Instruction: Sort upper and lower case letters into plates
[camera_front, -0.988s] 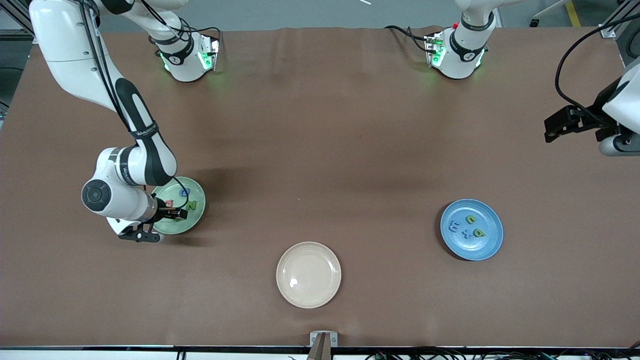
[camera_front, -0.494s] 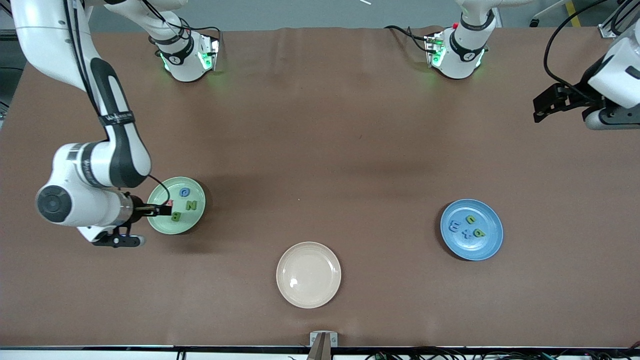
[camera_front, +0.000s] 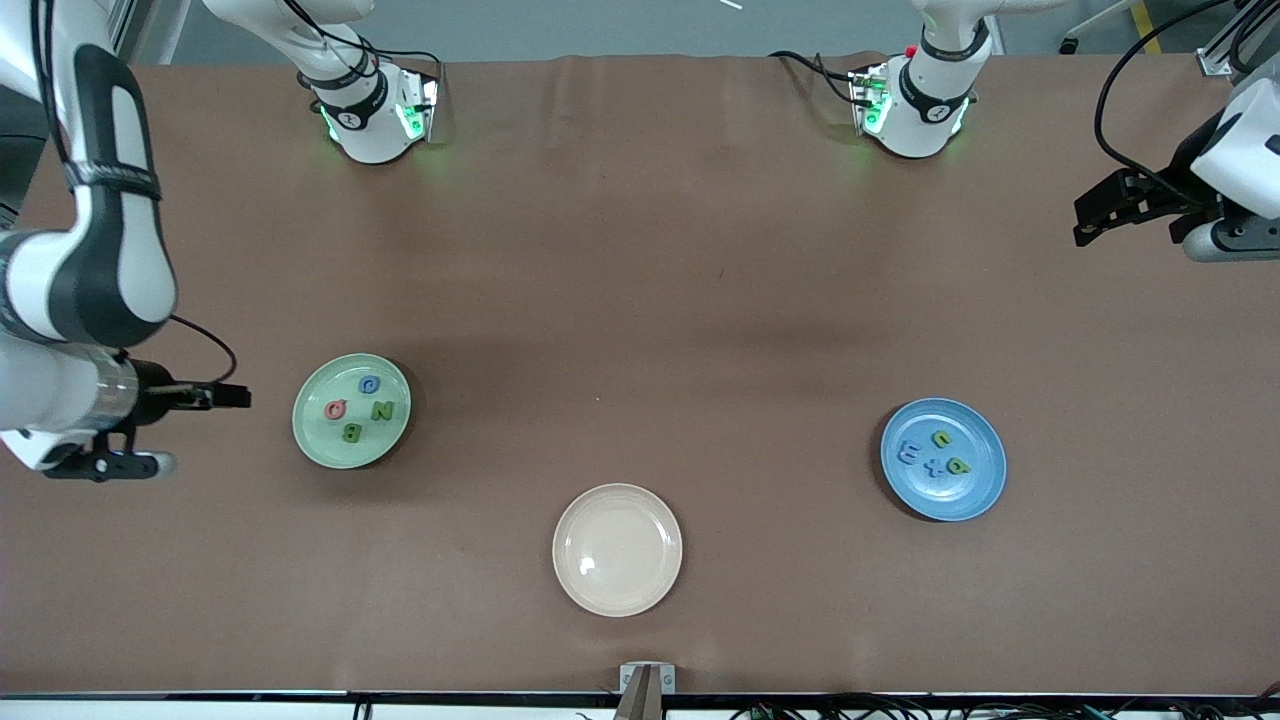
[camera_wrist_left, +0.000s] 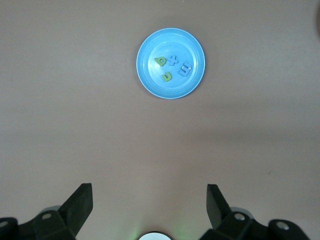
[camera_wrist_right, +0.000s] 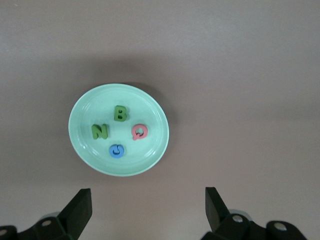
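Only the wrist views show both grippers' jaws spread, left gripper (camera_wrist_left: 149, 207) and right gripper (camera_wrist_right: 148, 210).

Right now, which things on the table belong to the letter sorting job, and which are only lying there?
Belonging to the job:
- pale green plate, holding letters B, N, Q, G
- blue plate, holding four small letters

Only lying there:
- cream plate, with nothing on it

Four letters (camera_front: 357, 408) on green plate (camera_front: 318, 440) — four (camera_front: 932, 452) on blue plate (camera_front: 975, 490).
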